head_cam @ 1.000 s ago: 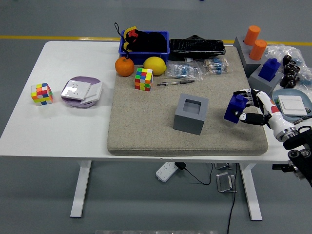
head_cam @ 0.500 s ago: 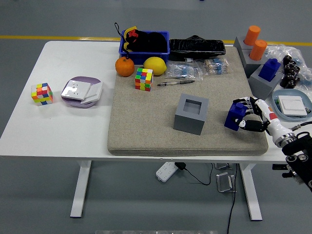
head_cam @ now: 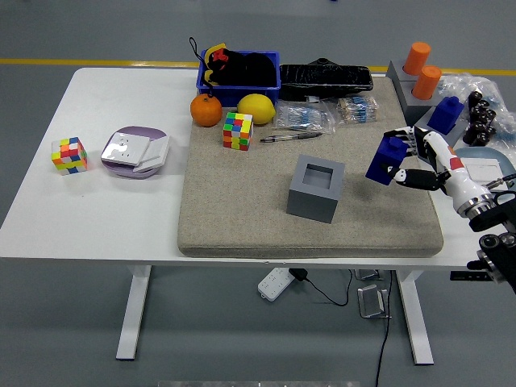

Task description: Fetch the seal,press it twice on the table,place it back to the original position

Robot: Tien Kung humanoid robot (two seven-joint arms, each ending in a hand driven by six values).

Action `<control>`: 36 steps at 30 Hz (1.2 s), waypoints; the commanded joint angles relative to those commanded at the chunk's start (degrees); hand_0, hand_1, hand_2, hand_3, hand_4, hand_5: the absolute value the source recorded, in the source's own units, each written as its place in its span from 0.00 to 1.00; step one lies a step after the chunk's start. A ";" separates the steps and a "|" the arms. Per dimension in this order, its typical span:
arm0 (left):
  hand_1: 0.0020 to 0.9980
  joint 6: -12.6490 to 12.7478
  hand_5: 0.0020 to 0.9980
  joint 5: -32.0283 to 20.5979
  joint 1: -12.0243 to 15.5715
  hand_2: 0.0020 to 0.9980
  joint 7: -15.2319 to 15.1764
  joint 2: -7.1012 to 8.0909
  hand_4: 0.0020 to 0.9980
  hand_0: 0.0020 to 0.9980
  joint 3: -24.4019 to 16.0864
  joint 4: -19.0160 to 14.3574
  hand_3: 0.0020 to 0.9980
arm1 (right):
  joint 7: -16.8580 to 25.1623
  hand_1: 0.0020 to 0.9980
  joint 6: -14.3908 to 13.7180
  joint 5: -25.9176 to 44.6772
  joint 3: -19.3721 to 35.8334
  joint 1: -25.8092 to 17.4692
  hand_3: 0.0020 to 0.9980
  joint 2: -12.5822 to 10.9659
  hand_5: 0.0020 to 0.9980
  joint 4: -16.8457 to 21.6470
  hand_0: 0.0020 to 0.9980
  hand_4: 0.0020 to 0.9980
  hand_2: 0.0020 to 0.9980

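My right hand (head_cam: 401, 164) is shut on the blue seal (head_cam: 384, 159) and holds it just above the beige felt mat (head_cam: 242, 210), near the mat's right side. The seal is tilted slightly, with white fingers wrapped round its right face. A grey square holder with an open hollow top (head_cam: 316, 188) stands on the mat to the seal's left, about one seal-width away. My right arm comes in from the lower right edge. The left arm does not show.
A second blue seal (head_cam: 445, 114) sits on a grey block behind my hand, near two orange cylinders (head_cam: 426, 81). On the mat's far part lie a Rubik's cube (head_cam: 238, 131), a pen (head_cam: 290, 137), an orange (head_cam: 205, 110) and a lemon (head_cam: 256, 108). A pale plate (head_cam: 482, 171) lies under my wrist.
The right hand went down to the mat with the seal half a second ago. It has now risen again, shifted a little to the left and farther back.
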 joint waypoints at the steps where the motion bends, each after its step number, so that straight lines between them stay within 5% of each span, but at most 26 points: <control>1: 0.81 0.00 0.42 -0.05 0.01 0.79 0.01 0.00 0.79 0.81 0.06 0.01 0.84 | -0.11 0.36 0.14 0.13 0.07 0.13 0.41 0.04 0.00 1.16 0.45 0.66 0.38; 11: 0.81 -0.03 0.42 0.01 -0.02 0.79 0.01 -0.02 0.79 0.81 -0.06 -0.03 0.84 | -1.04 0.36 1.22 1.29 -2.56 1.11 0.41 1.14 0.00 6.70 0.45 0.66 0.38; 36: 0.81 -0.02 0.42 -0.41 -0.49 0.79 -0.03 0.77 0.79 0.81 1.72 -0.17 0.84 | -0.47 0.36 1.13 1.36 -8.12 4.47 0.41 4.65 0.00 0.27 0.45 0.67 0.38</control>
